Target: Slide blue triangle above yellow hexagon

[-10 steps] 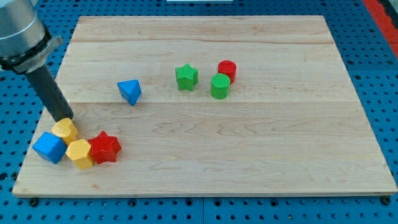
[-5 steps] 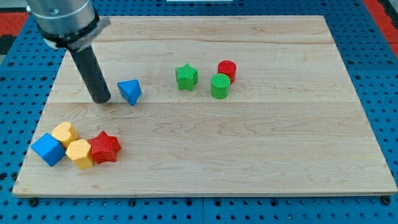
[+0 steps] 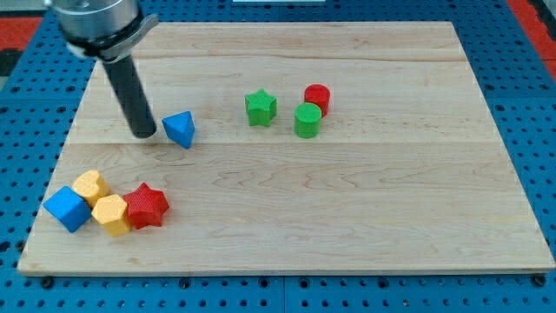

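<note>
The blue triangle (image 3: 180, 129) lies on the wooden board (image 3: 347, 200), left of its middle. My tip (image 3: 144, 135) rests on the board just left of the blue triangle, a small gap apart. Two yellow blocks sit at the lower left: a heart higher up, a hexagon lower down. The blue triangle is well above and to the right of them.
A blue cube (image 3: 67, 209) touches the yellow blocks on their left. A red star (image 3: 145, 206) touches them on the right. A green star (image 3: 260, 108), a green cylinder (image 3: 307, 120) and a red cylinder (image 3: 317, 96) stand near the board's upper middle.
My tip moved from beside the upper yellow block up and right to just left of the blue triangle. The triangle has barely moved.
</note>
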